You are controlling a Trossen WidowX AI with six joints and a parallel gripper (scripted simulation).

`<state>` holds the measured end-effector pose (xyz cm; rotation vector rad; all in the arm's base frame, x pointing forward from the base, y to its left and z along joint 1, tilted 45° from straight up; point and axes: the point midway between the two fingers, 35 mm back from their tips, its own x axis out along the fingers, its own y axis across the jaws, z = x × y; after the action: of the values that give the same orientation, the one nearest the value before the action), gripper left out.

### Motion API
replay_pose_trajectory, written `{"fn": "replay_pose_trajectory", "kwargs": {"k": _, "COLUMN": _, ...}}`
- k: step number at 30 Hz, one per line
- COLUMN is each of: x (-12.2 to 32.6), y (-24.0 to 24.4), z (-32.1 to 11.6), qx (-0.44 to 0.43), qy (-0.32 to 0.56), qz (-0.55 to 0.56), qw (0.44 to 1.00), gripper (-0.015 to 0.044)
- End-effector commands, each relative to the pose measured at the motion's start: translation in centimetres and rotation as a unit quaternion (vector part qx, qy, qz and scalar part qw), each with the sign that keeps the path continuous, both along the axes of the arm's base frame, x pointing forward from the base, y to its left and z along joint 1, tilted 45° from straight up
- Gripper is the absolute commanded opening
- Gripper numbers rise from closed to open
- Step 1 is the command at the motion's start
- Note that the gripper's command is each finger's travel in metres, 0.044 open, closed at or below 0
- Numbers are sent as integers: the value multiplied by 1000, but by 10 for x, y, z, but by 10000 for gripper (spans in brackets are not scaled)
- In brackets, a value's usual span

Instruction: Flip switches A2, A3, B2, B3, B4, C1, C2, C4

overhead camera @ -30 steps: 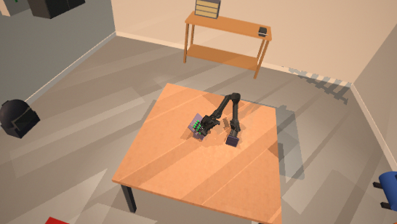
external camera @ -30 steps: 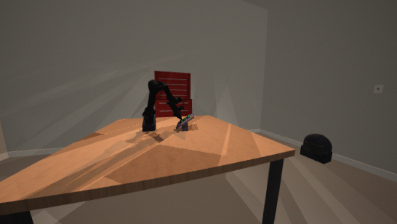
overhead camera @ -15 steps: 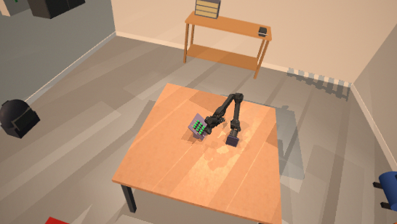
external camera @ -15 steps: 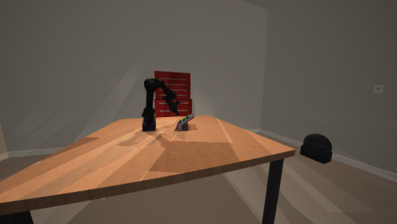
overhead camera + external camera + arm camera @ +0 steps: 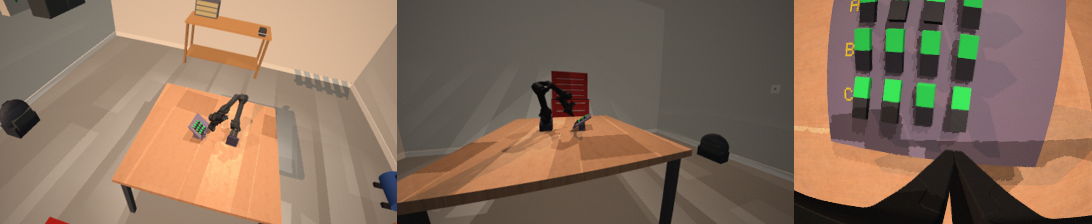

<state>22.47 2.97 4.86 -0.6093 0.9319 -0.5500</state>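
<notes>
In the wrist view, yellow row letters (image 5: 849, 50) stand toward 10 o'clock on the tilted panel (image 5: 198, 116) (image 5: 576, 126) (image 5: 1014, 107); rightward, green-and-black switches (image 5: 925, 102) spread from 9 to 1 o'clock; toward 6 o'clock the gripper (image 5: 211, 128) (image 5: 573, 115) (image 5: 951, 159), fingers closed together, grips nothing near the panel's lower edge
</notes>
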Motion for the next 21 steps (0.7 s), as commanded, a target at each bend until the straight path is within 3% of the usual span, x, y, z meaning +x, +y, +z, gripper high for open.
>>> {"fn": "replay_pose_trajectory", "kwargs": {"k": 1, "x": 7, "y": -16, "z": -9, "qx": -3, "qy": -5, "qz": 3, "qw": 1000, "gripper": 0}}
{"fn": "replay_pose_trajectory", "kwargs": {"k": 21, "x": 20, "y": -37, "z": -24, "qx": -6, "qy": -10, "qz": 6, "qw": 1000, "gripper": 0}}
